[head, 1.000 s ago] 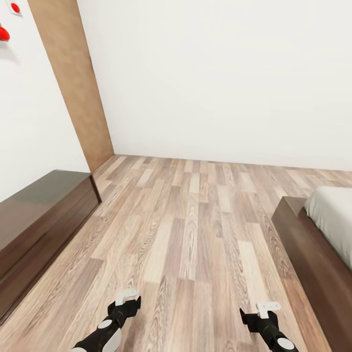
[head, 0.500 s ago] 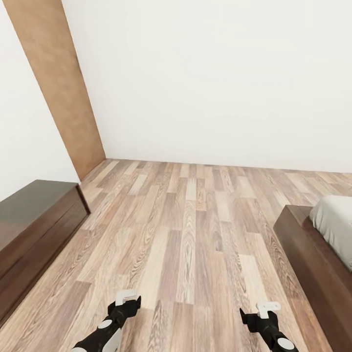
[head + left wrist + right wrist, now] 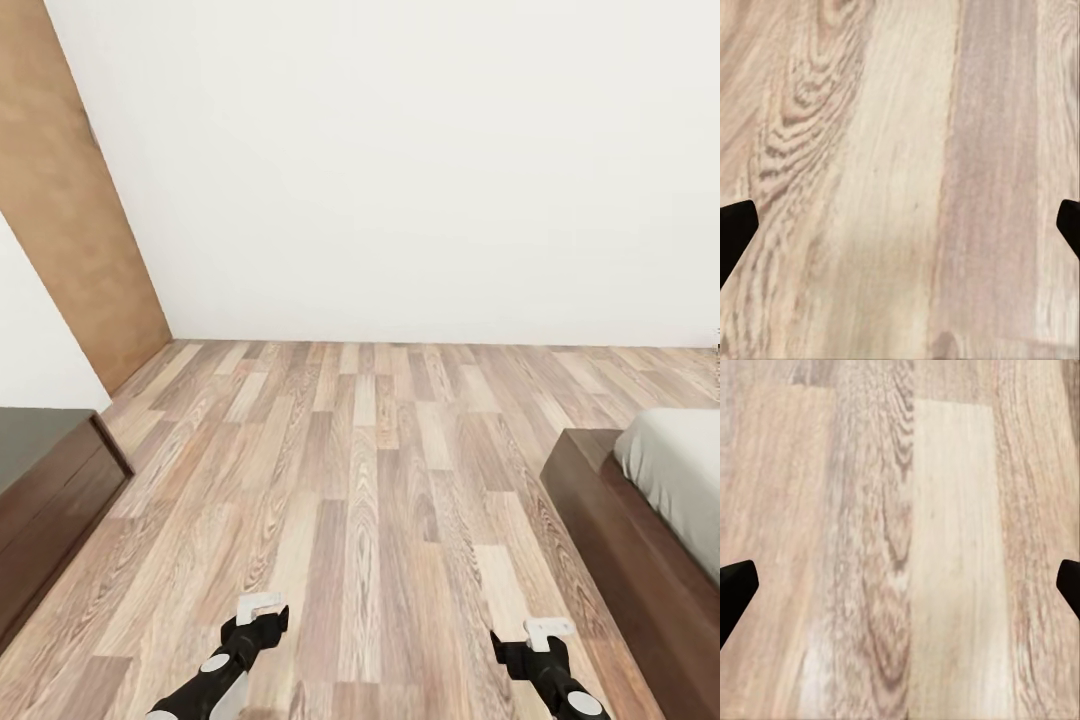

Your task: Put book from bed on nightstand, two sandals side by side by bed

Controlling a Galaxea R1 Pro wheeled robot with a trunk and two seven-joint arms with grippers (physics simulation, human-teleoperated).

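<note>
Nearest, the left hand (image 3: 262,607) and right hand (image 3: 549,630) hang low over the plank floor (image 3: 370,480), both with fingers spread wide apart and nothing between them, as the wrist views confirm. To the right, a corner of the bed (image 3: 640,500) comes in, its long side running away along that edge, grey mattress on a dark frame. On the left sits the end of a long cabinet (image 3: 50,480); beyond are a white wall (image 3: 400,170) and a wood panel (image 3: 70,230). This looks like the travel step: book, sandals and nightstand must first be found, likely by turning toward the bed.
</note>
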